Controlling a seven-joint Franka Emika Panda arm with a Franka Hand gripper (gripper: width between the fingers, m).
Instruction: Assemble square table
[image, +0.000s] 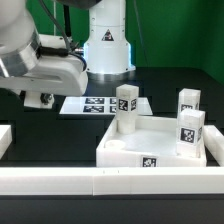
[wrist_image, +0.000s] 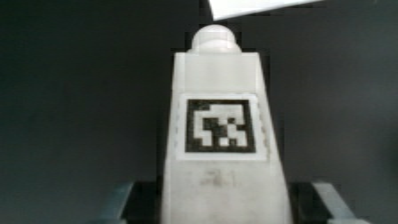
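- The gripper (image: 42, 97) at the exterior view's left is mostly hidden there; the wrist view shows it clamped on a tagged leg (wrist_image: 221, 120).
- The marker board (image: 92, 104) lies partly covered.
- The tabletop (image: 155, 148) rests on the worktop (image: 50, 135) with three legs standing in it.

- Exterior view: set off the arm, low and slightly above the table (image: 50, 125), facing the robot base; mid-range, takes in the hand (image: 40, 97) at the exterior view's left and the tabletop tray (image: 150, 148) well apart from it.
- Wrist view: on the wrist, looks along the hand's fingers (wrist_image: 134, 200), very near; a tagged leg (wrist_image: 219, 125) fills the picture, black table behind.
- Shared: only the hand's area and the black table; the hand hides the leg in the exterior view.
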